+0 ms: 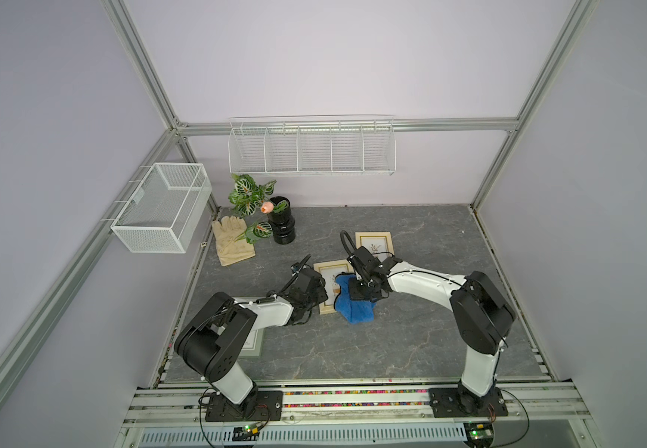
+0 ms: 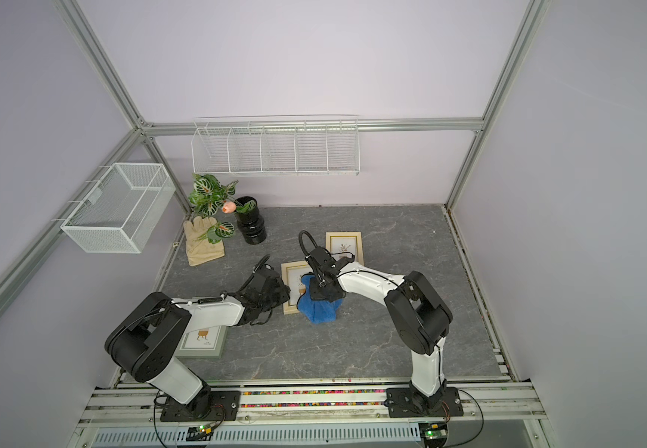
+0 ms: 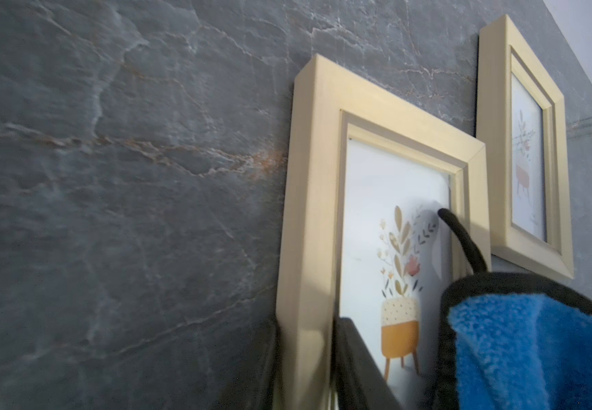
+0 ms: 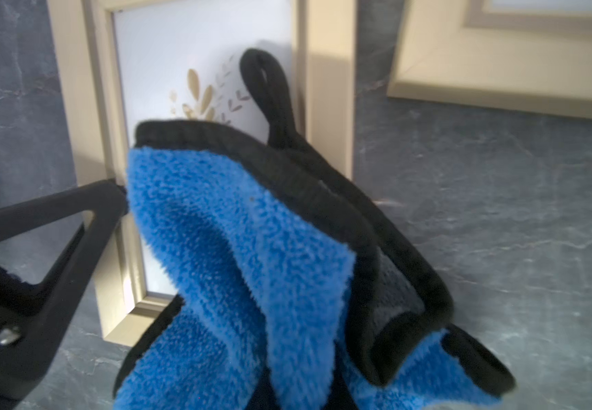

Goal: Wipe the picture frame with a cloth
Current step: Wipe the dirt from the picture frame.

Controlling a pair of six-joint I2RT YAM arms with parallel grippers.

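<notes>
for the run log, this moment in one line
step: wipe | right gripper: shut on cloth, cloth on frame | left gripper: shut on frame edge

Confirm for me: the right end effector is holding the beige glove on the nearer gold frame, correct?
Not the glove. The right end effector is holding the blue cloth on the nearer gold frame, as the right wrist view shows. The beige glove lies untouched at the far left of the table.
</notes>
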